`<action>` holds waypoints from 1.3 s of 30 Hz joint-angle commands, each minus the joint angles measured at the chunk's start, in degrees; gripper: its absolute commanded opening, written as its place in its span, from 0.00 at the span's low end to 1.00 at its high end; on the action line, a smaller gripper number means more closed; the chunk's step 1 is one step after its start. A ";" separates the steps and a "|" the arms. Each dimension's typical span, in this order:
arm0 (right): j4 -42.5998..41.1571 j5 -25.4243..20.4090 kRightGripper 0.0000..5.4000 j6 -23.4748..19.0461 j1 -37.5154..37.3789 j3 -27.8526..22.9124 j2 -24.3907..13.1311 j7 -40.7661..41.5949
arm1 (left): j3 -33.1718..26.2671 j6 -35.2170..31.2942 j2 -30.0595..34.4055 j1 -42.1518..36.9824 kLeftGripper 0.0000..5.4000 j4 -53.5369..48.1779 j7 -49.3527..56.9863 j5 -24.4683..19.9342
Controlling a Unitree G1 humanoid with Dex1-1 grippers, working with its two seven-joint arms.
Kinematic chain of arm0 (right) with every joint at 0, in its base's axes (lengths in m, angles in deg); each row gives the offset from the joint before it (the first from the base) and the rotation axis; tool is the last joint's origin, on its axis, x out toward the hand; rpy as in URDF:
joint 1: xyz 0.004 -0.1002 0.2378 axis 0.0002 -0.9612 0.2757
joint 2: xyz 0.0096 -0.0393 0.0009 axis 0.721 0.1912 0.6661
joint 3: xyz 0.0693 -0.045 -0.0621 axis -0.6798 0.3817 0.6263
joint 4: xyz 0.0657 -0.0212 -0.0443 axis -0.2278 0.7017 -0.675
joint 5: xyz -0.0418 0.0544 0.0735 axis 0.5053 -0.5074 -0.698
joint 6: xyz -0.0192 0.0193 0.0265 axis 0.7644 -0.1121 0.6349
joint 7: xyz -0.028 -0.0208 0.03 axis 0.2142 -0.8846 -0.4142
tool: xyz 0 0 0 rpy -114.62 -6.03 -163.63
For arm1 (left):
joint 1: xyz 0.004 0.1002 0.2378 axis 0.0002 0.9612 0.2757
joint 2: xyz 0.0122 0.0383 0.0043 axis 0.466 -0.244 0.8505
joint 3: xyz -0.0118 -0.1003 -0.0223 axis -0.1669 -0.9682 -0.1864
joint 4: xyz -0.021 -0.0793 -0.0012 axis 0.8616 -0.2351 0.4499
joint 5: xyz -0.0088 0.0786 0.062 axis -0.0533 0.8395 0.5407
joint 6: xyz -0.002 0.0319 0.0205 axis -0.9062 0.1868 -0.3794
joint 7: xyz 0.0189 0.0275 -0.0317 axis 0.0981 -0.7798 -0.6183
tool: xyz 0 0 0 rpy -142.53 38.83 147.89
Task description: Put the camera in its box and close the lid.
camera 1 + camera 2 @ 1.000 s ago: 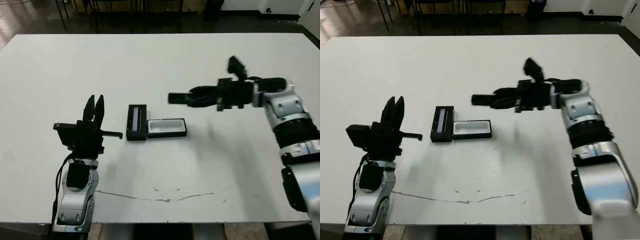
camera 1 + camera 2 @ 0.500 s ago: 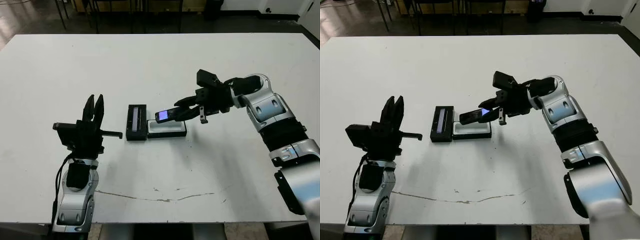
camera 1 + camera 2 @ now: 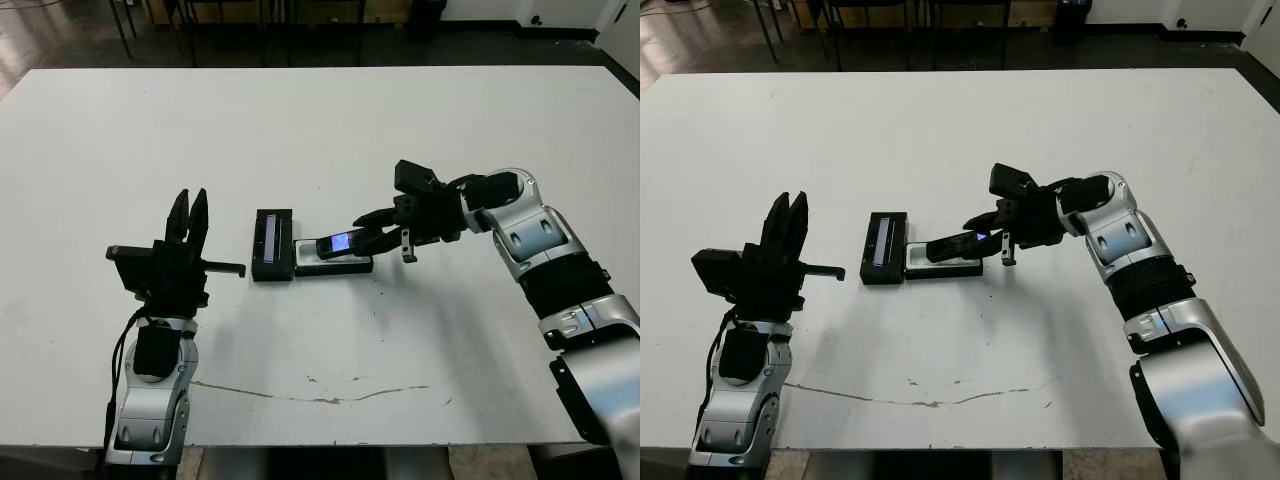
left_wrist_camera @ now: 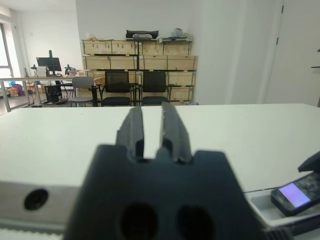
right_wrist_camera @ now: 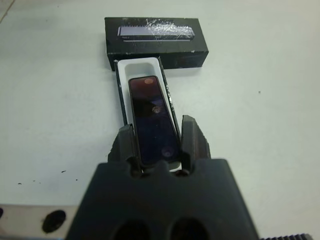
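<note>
Right gripper: reaches in from the right side of the table; its two fingers pinch the near end of the camera from both long sides.
Camera: held over the tray of the box, lengthwise along it, tilted, with its free end low in the tray; the bluish panel faces up. Whether that end touches the white lining cannot be told.
Box: lies near the middle of the table, open, white lining exposed around the camera.
Lid: folded flat on the table against the left end of the tray, printed outer face up, with the pale stripe running down it.
Left gripper: held above the table left of the lid, apart from it, pointing away from the robot; fingers slightly spread, with a narrow gap between them, gripping nothing.
Table: white, with a thin dark crack line near the front edge.
</note>
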 commanded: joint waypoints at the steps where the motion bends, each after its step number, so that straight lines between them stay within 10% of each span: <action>1: -0.57 1.11 0.03 0.54 -1.23 0.80 -0.10 -0.68 | 0.04 -0.33 -0.02 1.11 0.00 0.83 0.21 0.09; 39: -3.10 3.82 0.03 -2.65 -1.56 5.56 5.83 -3.74 | 1.04 0.12 -0.81 2.83 0.00 0.30 0.94 0.41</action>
